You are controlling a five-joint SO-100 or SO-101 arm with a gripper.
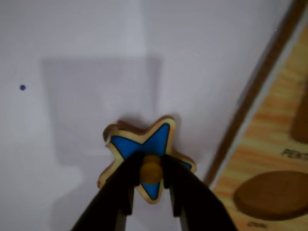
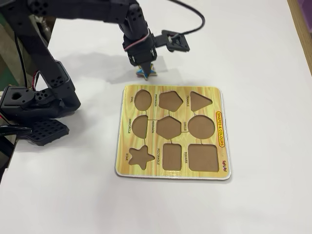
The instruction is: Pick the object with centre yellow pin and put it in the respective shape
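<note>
Gripper on the star's pin, placement still ahead.

In the wrist view the black two-finger gripper [image 1: 152, 169] has its jaws drawn in close on the yellow centre pin [image 1: 151, 168] of the blue star-shaped wooden piece [image 1: 144, 149], which is held just above the white table [image 1: 72, 48]. In the fixed view the star is just off the yellow wooden shape board [image 2: 222, 127] at about eleven o'clock. Every recess shows empty; the star-shaped recess [image 2: 141, 156] at the board's seven o'clock awaits, so carrying and seating remain.

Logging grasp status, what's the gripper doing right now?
Gripper: jaws closed on the yellow centre pin of the blue wooden star piece.
</note>
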